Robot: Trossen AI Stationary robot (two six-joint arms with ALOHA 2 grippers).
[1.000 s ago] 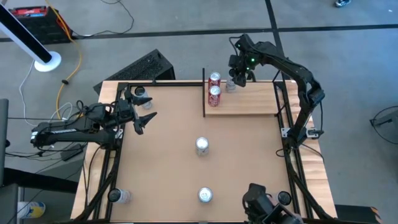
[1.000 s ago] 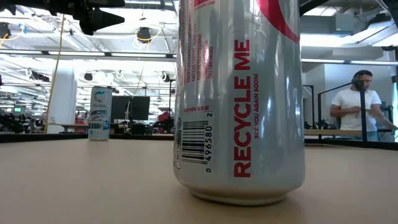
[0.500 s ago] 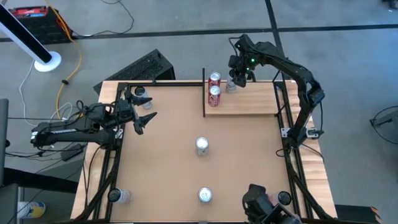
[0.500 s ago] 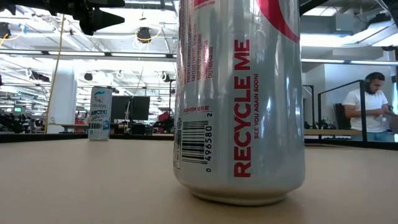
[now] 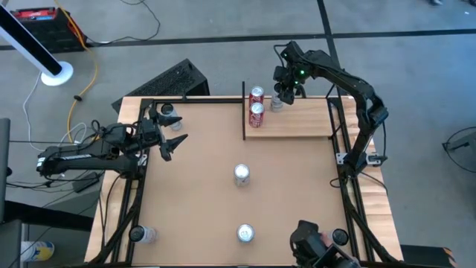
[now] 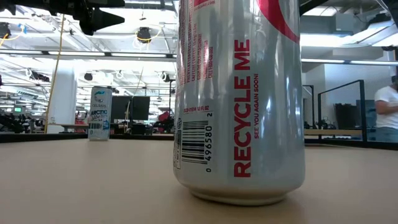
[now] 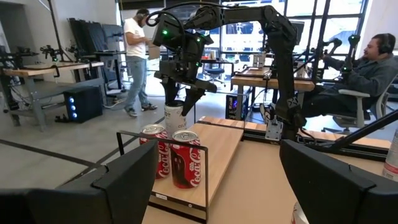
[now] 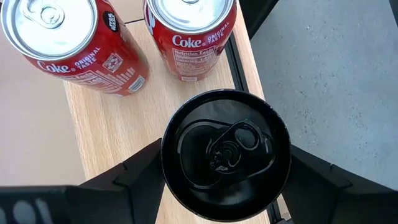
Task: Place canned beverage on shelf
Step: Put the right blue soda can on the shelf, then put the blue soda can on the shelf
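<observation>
The shelf (image 5: 297, 123) is a pale wood board at the table's far right, with a thin black upright bar (image 5: 244, 112) along its left short edge. Two red Coke cans (image 5: 256, 104) stand on it beside the bar. A pale can with a black top (image 8: 225, 149) stands on the shelf's far edge, just right of them. My right gripper (image 5: 278, 95) is above it, pointing down, with its fingers closed on it. My left gripper (image 5: 169, 145) is open and empty over the table's left side. My right gripper pinches the pale can's upper side wall (image 7: 175, 112) between its two fingers (image 8: 140, 165), one on each opposite side just below the black rim. The fingers come from above, pointing down. The can stands upright with its bottom on the shelf board.
Silver cans stand on the tabletop at the middle (image 5: 242, 174) and near the front edge (image 5: 245, 234), the latter filling the low view (image 6: 239, 99). More cans stand at the far left (image 5: 175, 123) and the near left corner (image 5: 141, 234). A black frame (image 5: 343, 149) edges the table.
Neither arm nor any can has moved. A person in the room behind the table has walked out toward the right edge of the low view.
</observation>
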